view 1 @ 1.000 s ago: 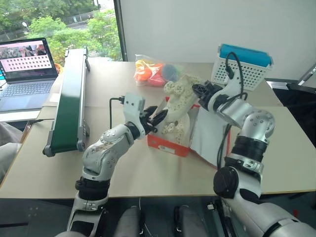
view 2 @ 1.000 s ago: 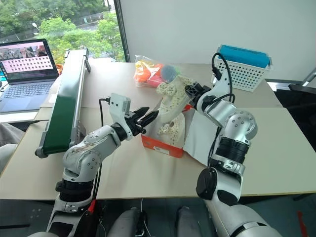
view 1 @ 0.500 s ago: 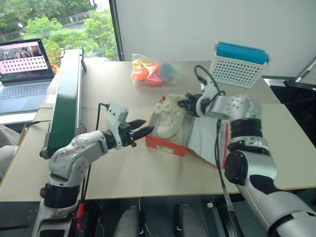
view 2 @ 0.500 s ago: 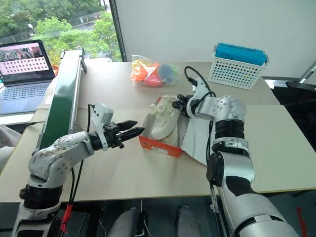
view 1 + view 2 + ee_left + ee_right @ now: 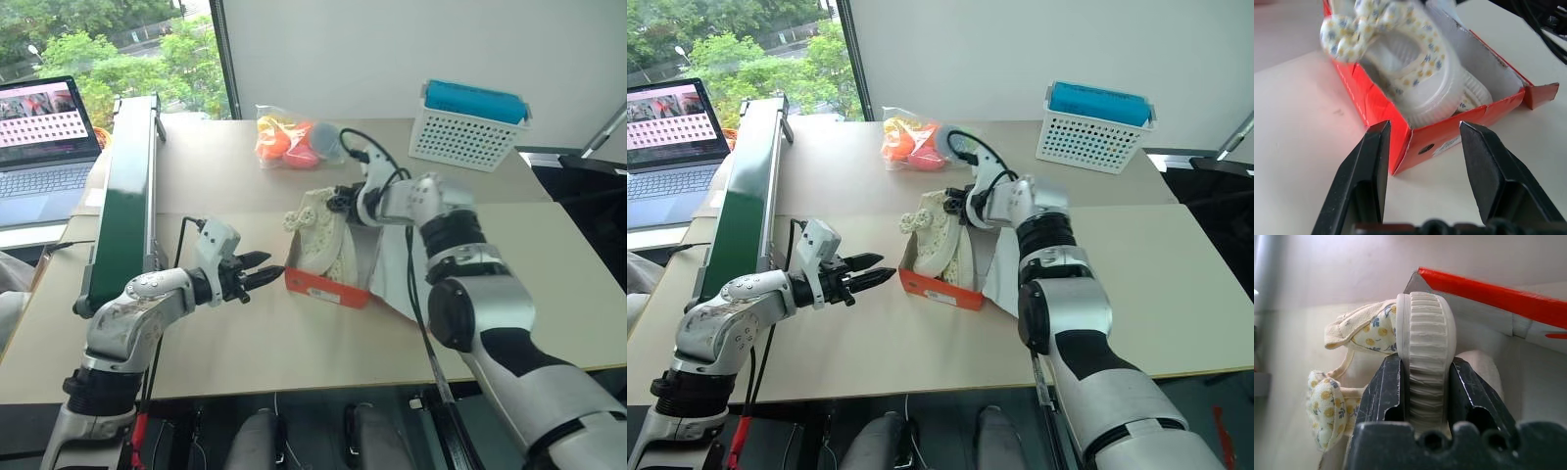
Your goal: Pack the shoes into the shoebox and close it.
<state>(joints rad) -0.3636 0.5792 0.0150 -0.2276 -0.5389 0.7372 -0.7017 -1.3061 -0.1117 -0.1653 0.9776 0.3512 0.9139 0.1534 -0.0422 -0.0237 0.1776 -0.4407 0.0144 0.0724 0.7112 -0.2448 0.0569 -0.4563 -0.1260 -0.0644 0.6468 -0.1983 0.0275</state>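
Shoe point(image 5: 315, 227) was clamped at its sole by right gripper point(image 5: 343, 201), tilted over the box point(image 5: 328, 286), heel end high, toe down inside beside 2nd shoe point(image 5: 1471, 95). Left gripper point(image 5: 257, 273) stood apart-fingered, empty, just beside box's near corner.

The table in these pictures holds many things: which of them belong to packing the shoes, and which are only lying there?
For the job:
- held shoe, clamped in the right gripper
- second shoe, already in the box
- shoebox, lid open
- left gripper, open beside the box

Just lying about:
- bag of toys
- white basket
- green conveyor
- laptop
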